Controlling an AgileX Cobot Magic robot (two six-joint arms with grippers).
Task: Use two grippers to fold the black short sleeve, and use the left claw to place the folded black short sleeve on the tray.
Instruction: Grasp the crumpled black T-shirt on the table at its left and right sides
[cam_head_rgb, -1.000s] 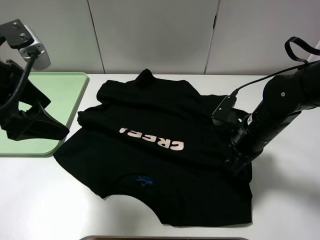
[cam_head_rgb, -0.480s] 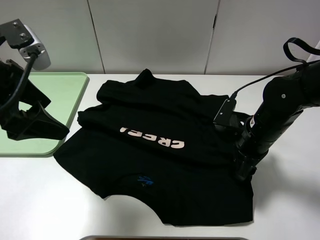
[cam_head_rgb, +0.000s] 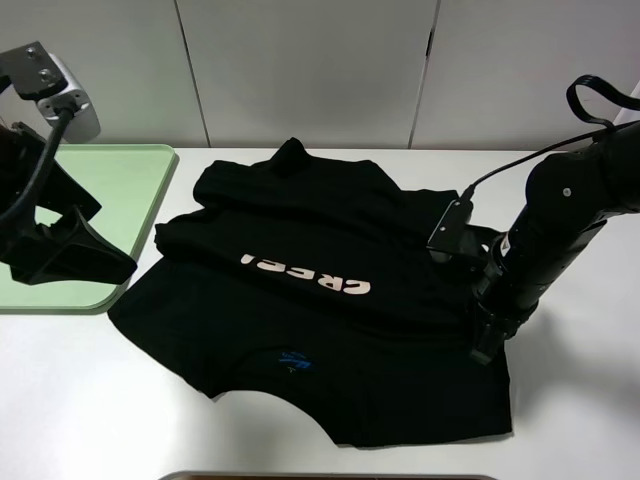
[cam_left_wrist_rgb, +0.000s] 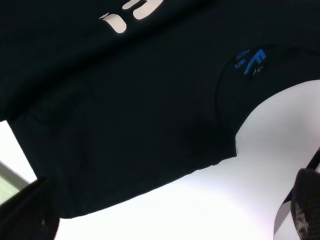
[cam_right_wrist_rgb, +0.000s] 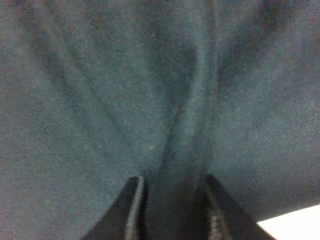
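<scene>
The black short sleeve (cam_head_rgb: 300, 330) lies spread on the white table, with its pale pink letters (cam_head_rgb: 305, 277) and blue neck label (cam_head_rgb: 292, 360) facing up. My right gripper (cam_head_rgb: 483, 348) presses down on the shirt near its right edge. In the right wrist view its fingers (cam_right_wrist_rgb: 134, 210) stand close together with a ridge of the black short sleeve (cam_right_wrist_rgb: 100, 100) pinched between them. My left gripper (cam_head_rgb: 75, 255) hangs open over the pale green tray (cam_head_rgb: 135, 190), just left of the shirt. The left wrist view shows its fingertips (cam_left_wrist_rgb: 307, 207) wide apart above the shirt's hem (cam_left_wrist_rgb: 125, 150).
The white table (cam_head_rgb: 90, 400) runs bare to the left front and to the right of the shirt. A grey panelled wall (cam_head_rgb: 300, 70) stands behind. A dark edge (cam_head_rgb: 330, 476) shows at the front border of the exterior view.
My right gripper has come down a little nearer the shirt's right edge and closed from wide open onto a fold of fabric. The left arm has stayed in place.
</scene>
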